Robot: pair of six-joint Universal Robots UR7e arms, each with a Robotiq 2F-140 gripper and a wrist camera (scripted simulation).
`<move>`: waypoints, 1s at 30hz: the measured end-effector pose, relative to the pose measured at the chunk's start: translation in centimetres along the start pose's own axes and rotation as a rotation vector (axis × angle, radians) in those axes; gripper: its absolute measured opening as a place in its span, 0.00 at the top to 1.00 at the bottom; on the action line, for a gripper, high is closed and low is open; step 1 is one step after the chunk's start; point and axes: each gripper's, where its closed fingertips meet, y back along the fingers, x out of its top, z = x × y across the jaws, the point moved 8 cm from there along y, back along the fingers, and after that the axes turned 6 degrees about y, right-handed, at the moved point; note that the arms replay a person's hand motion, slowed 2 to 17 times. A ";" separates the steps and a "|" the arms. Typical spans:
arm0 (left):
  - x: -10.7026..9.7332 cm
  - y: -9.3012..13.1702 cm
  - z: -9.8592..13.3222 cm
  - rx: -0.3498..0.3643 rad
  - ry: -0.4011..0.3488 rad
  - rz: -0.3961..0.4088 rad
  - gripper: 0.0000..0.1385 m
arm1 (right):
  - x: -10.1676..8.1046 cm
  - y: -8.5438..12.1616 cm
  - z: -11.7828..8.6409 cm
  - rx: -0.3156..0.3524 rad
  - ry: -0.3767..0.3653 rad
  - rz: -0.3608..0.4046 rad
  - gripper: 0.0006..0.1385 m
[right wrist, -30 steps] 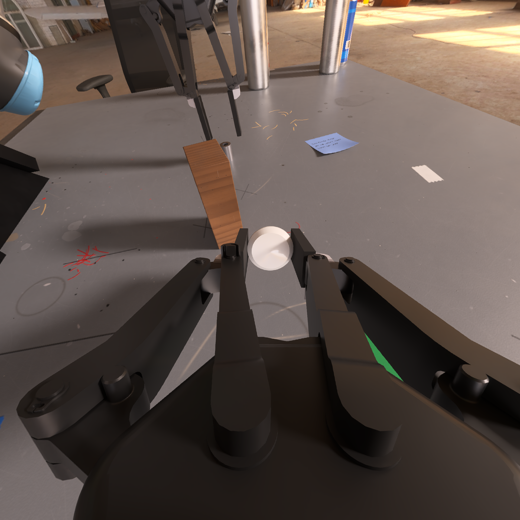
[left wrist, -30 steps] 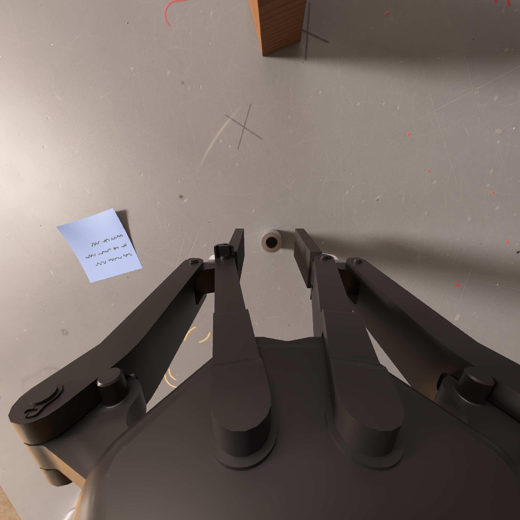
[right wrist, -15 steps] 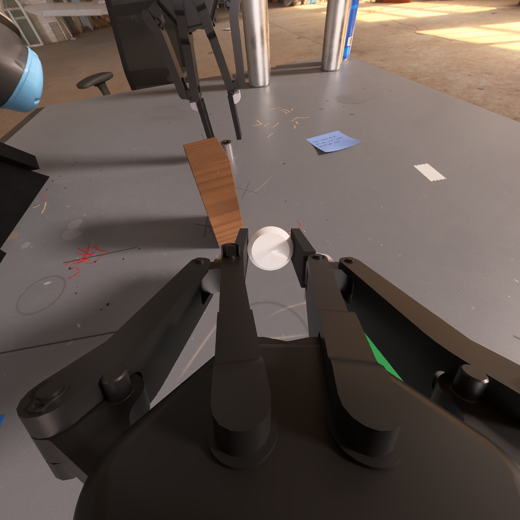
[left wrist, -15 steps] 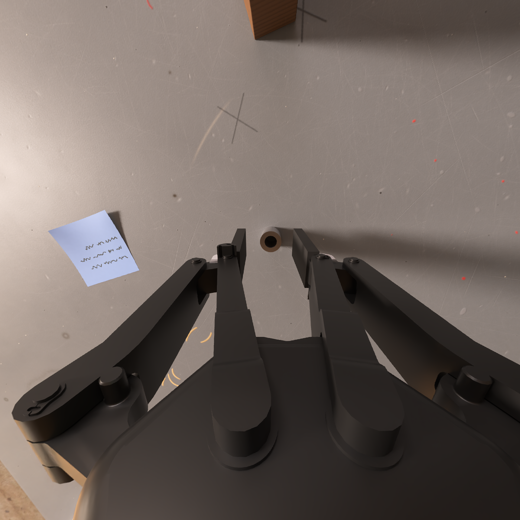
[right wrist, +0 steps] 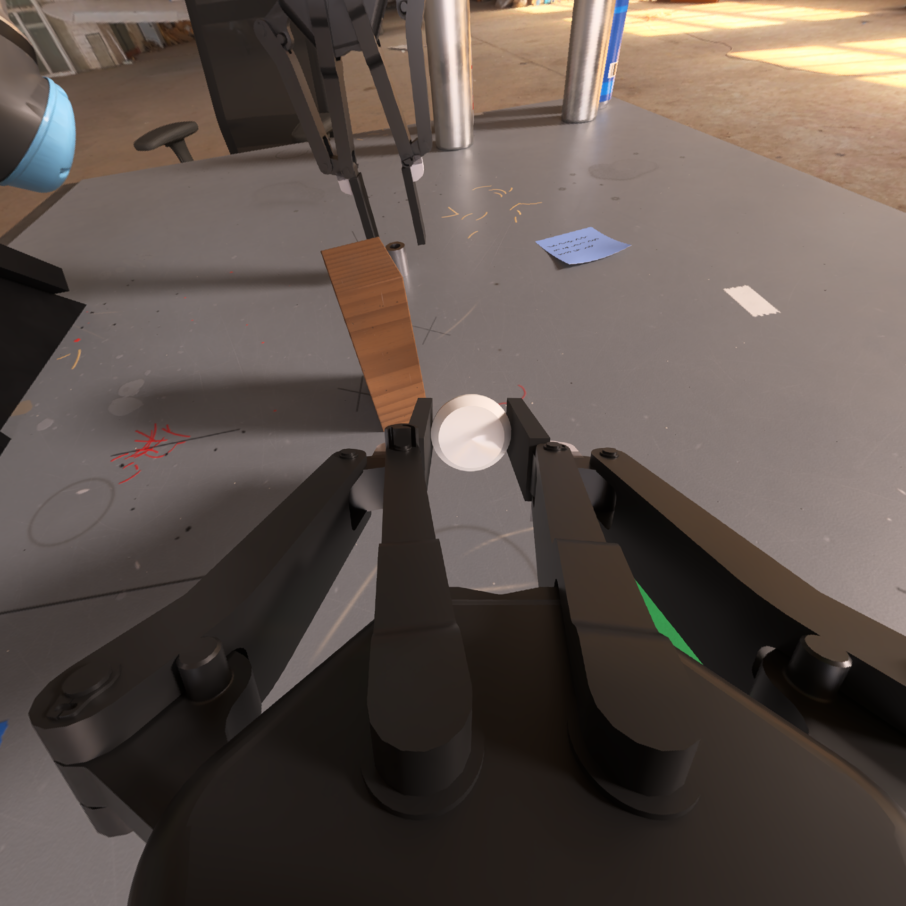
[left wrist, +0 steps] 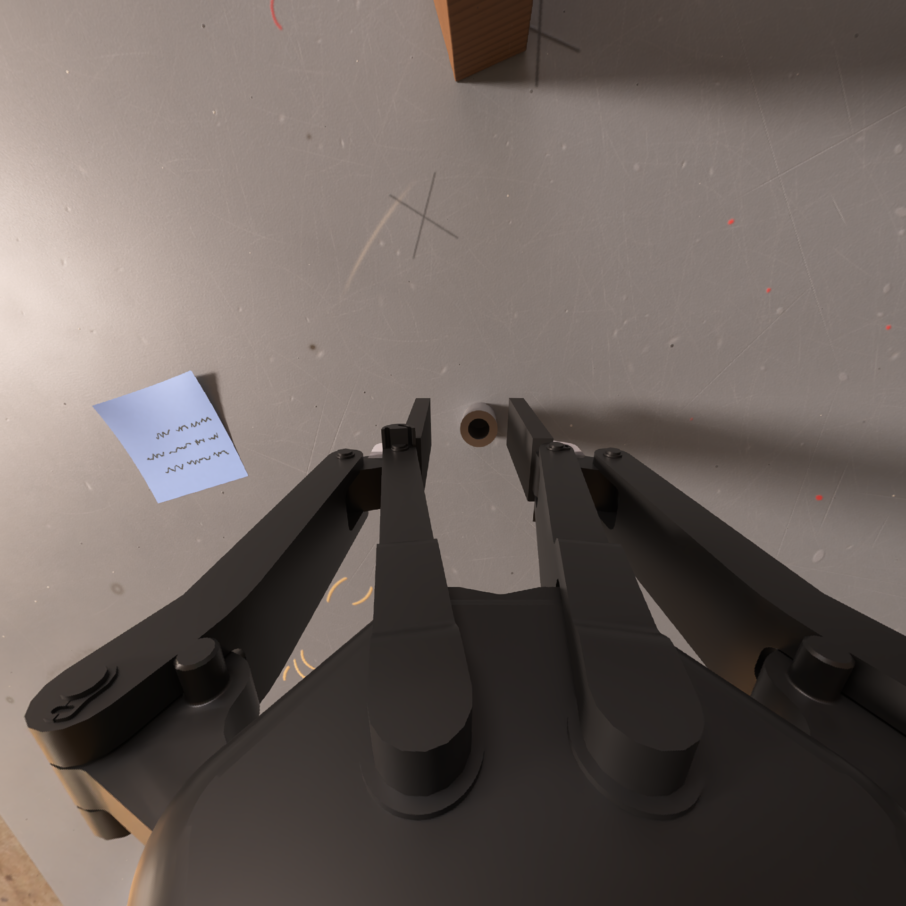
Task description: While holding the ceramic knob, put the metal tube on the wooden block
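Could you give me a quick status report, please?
Right gripper shut on ceramic knob. Left gripper open above upright metal tube. Wooden block clear.

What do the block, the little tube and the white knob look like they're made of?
The block looks like wood: orange-brown with fine parallel grain, matte. The little tube seems metal: grey, hollow, with a bright sheen on its wall. The white knob is smooth and plain with soft highlights, which fits glazed ceramic, though plastic would look alike.

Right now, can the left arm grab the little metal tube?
Probably yes. The left gripper is open right above the metal tube, which stands upright on the table between the fingers. Nothing blocks it; the wooden block stands apart.
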 end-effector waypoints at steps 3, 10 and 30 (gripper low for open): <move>0.1 0.0 0.0 -0.001 0.000 0.006 0.70 | 0.0 0.0 0.0 0.000 0.000 0.000 0.71; 0.1 -0.1 0.0 -0.004 0.000 0.012 0.72 | 0.0 0.0 0.0 0.000 -0.002 0.001 0.71; 0.0 -0.6 0.2 -0.022 0.006 -0.020 0.75 | 0.0 0.0 0.0 0.001 -0.002 0.001 0.71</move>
